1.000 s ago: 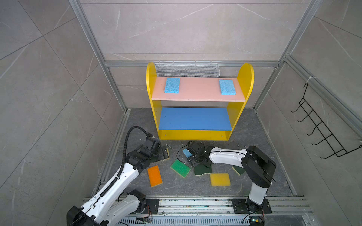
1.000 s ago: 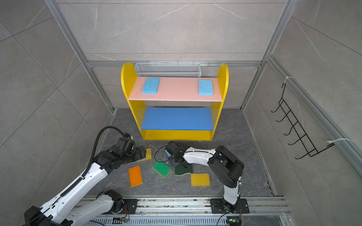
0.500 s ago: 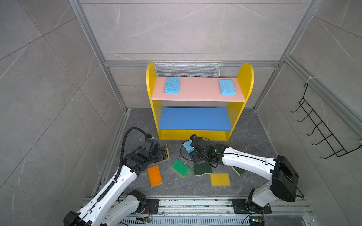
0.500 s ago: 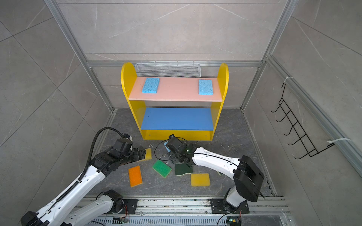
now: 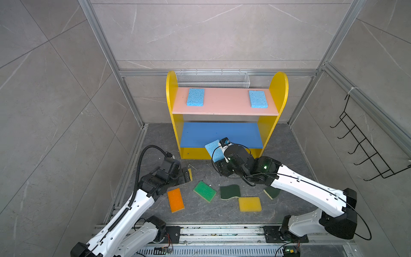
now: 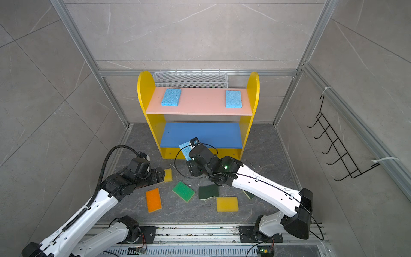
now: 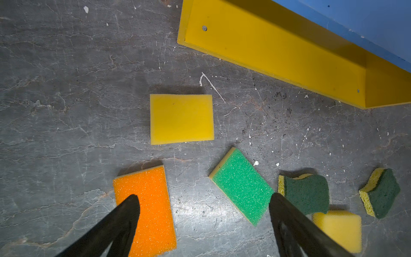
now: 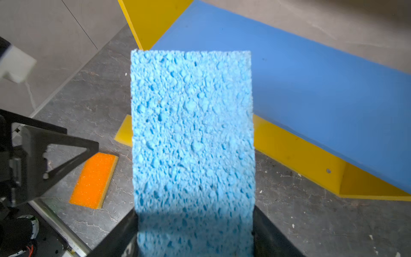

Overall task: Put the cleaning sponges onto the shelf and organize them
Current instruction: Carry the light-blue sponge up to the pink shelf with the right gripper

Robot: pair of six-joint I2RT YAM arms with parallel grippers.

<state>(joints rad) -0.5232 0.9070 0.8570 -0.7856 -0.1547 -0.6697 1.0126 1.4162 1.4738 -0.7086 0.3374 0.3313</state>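
Just before the yellow two-tier shelf (image 5: 280, 89), our right tool (image 8: 194, 213) clamps the light-blue rectangular foam sponge (image 8: 192, 133), lengthwise toward its blue lower board (image 8: 311, 100).

Grey marbled tile walls (image 5: 211, 33) close the left, far and right sides, with aluminium posts (image 5: 106, 55) at the far corners. The floor (image 5: 282, 155) is dark veined stone flecked with white crumbs. A white mesh basket (image 5: 211, 79) hangs on the far wall, a black hook rack (image 5: 365, 139) on the right.
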